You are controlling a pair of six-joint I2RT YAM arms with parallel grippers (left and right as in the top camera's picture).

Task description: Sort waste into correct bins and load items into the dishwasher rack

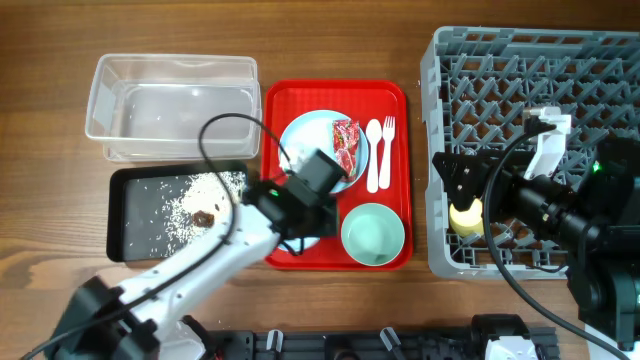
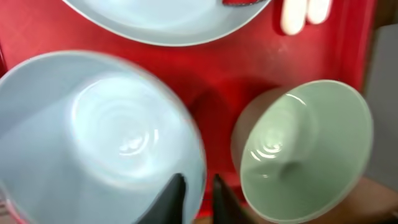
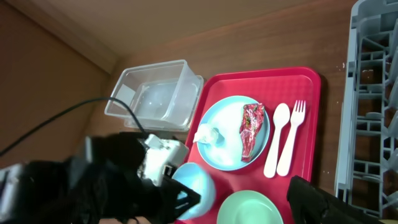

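Note:
My left gripper straddles the rim of the light blue bowl on the red tray, one finger inside and one outside. Its jaws are narrowly apart, and the bowl looks blurred and tilted. The pale green bowl sits upright beside it. Behind them, the blue plate carries the napkin ball and the red wrapper. The spoon and fork lie to the plate's right. My right gripper hangs wide open over the rack's left side, above the yellow cup.
The clear tub stands at the back left. In front of it is the black tray, holding scattered rice scraps and a small brown lump. The red serving tray lies between these bins and the rack.

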